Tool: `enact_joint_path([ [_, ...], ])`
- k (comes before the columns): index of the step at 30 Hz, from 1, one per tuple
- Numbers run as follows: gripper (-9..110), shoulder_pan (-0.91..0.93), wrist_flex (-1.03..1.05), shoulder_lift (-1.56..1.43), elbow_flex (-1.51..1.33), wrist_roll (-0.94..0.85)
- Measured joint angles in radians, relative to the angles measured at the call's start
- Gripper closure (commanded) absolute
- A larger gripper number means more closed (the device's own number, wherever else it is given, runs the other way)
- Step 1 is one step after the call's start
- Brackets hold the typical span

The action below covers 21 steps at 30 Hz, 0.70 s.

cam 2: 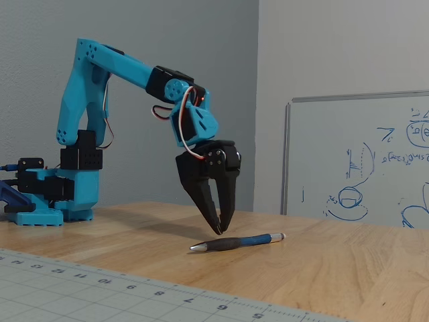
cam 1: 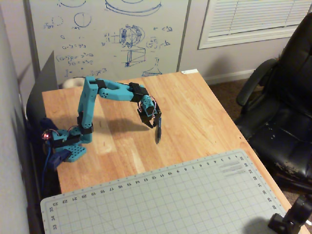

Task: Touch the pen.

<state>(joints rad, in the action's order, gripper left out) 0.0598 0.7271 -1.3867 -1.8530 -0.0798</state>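
The pen is slim and dark with a blue section and a silvery tip, and lies flat on the wooden table. In both fixed views the blue arm reaches out from its base and points the black gripper steeply down. Its fingertips hang just above the pen's dark middle, close to its far end in the high fixed view. I cannot tell whether they touch it. The jaws are drawn together with only a thin slit between them and hold nothing.
A grey-green cutting mat covers the table's near part. A whiteboard leans behind the table. A black office chair stands off the table's right edge. A black object sits at the lower right corner.
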Motion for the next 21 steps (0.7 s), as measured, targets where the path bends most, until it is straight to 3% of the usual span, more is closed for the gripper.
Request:
enact_joint_path([
  [13,101,-0.081,0.029,-0.178,-0.058,0.0],
  [21,101,-0.054,0.029,-0.071,0.152,0.0],
])
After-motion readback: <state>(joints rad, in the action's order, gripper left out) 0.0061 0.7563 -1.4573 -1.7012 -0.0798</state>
